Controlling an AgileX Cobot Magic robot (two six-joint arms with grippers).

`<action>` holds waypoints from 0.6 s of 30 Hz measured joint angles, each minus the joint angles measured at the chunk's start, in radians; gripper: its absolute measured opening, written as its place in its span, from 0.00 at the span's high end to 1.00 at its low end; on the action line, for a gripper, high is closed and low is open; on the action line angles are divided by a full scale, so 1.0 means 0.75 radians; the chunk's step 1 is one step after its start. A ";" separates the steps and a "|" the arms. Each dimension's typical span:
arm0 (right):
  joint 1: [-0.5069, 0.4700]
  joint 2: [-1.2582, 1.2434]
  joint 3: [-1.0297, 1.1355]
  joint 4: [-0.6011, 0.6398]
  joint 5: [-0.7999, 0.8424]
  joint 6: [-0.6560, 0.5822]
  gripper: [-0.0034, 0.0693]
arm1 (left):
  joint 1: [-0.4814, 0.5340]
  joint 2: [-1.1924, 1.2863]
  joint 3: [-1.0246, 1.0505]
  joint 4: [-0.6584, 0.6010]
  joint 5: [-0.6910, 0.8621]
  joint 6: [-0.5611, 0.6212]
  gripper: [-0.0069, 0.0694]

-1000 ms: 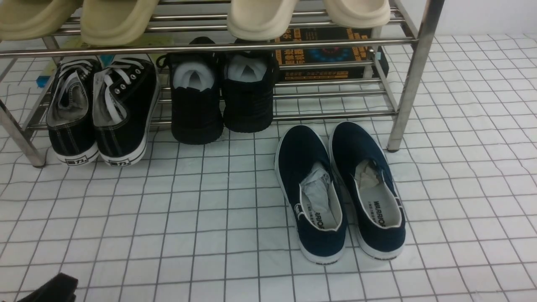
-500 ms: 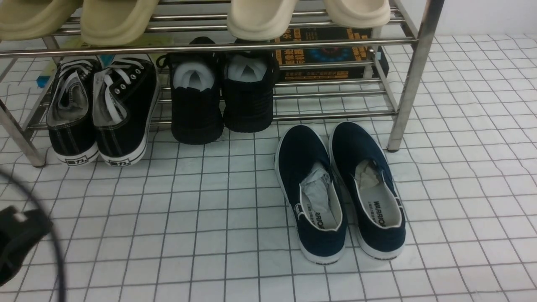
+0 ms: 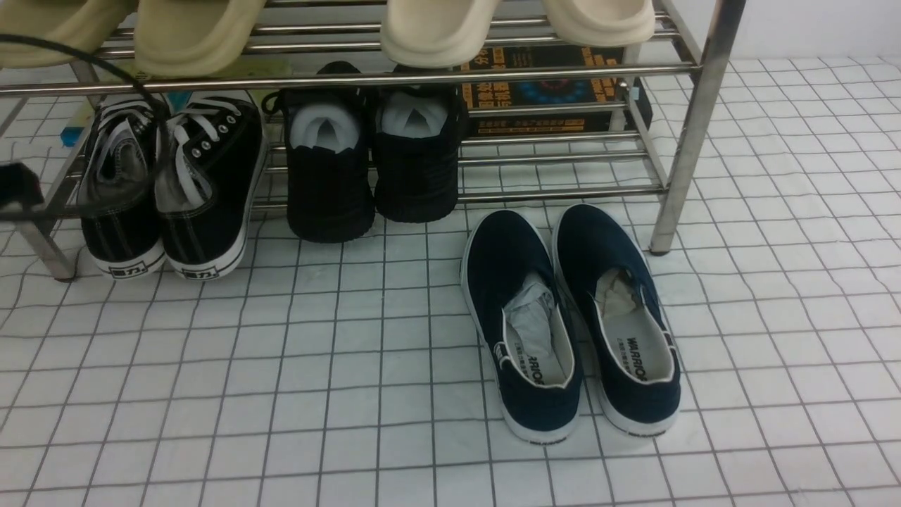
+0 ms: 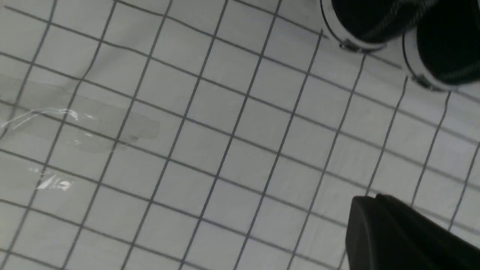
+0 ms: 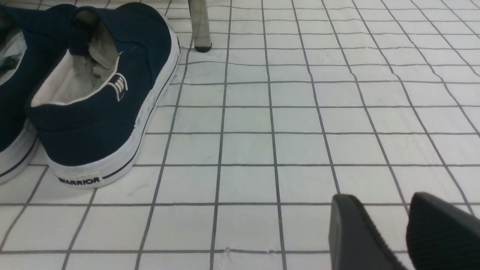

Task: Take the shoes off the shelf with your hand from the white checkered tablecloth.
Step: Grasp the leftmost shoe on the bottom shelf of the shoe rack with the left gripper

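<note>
While the left tool [image 4: 378,198] is shut | lace-up sneakers [image 3: 172,190] sit on rack [image 3: 679,141]

Kind of place unclear: shoe rack [image 3: 693,134], navy slip-ons [image 3: 510,246], white checkered tablecloth [image 3: 352,366].

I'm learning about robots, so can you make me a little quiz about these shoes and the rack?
1. True or false: the black lace-up sneakers are on the steel rack.
2. Fill in: the insoles of the navy slip-ons say ____.
3. Which pair stands between the lace-up sneakers and the navy slip-ons?
a) the white clogs
b) the all-black pair
c) the green clogs

Key: 1 true; 2 WARRIOR; 3 b
</note>
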 joint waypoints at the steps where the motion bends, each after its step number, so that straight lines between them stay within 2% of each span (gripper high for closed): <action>1: 0.000 0.000 0.000 0.000 0.000 0.000 0.62 | 0.038 0.035 -0.023 -0.069 -0.021 0.000 0.89; 3: 0.000 0.000 0.000 0.000 0.000 0.000 0.62 | 0.099 0.091 -0.039 -0.202 -0.104 -0.001 0.89; 6: 0.000 0.000 0.000 0.000 0.000 0.000 0.62 | 0.117 0.164 -0.042 -0.351 -0.213 0.004 0.87; 10: 0.000 0.000 0.000 0.000 0.000 0.000 0.62 | 0.117 0.235 -0.042 -0.418 -0.314 0.019 0.82; 15: 0.000 0.000 0.000 0.000 0.000 0.000 0.62 | 0.117 0.351 -0.042 -0.429 -0.472 0.019 0.58; 16: 0.000 0.000 0.000 0.000 0.000 0.000 0.62 | 0.117 0.351 -0.042 -0.429 -0.477 0.019 0.57; 17: 0.000 0.000 0.000 0.000 0.000 0.000 0.62 | 0.117 0.385 -0.042 -0.434 -0.524 0.019 0.47; 18: 0.000 0.000 0.000 0.000 0.000 0.000 0.62 | 0.117 0.404 -0.042 -0.438 -0.548 0.019 0.42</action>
